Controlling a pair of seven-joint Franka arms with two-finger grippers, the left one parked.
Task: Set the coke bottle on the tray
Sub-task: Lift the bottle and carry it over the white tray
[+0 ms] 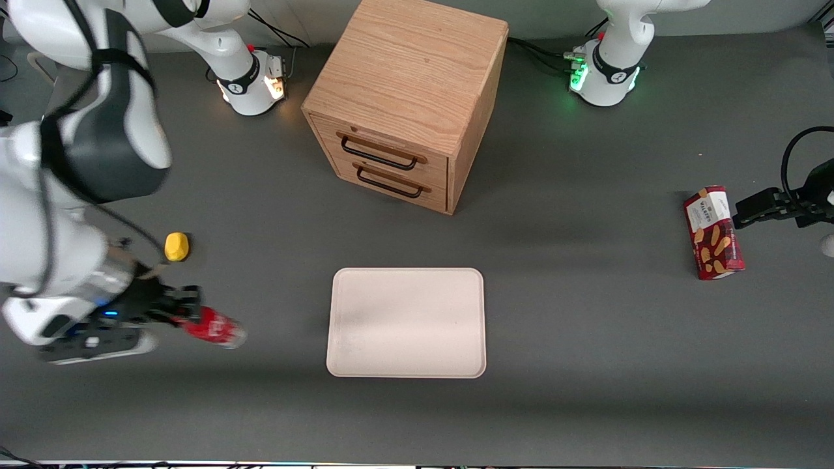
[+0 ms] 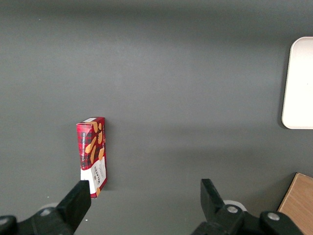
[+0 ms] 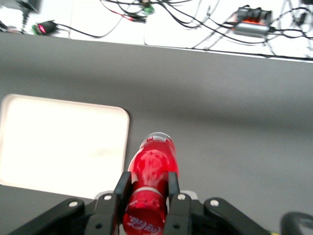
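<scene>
Your hand [image 1: 186,312] sits at working arm's end of bench [image 1: 586,326], fingers [image 3: 122,193] clamped on coke bottle [image 1: 214,327] near cap end. Bottle lies tilted, clear base pointing out from hand toward tray [image 1: 406,323], not yet over it. Yellow object [image 1: 176,246] just beside hand, farther from front camera. Tray holds nothing.
</scene>
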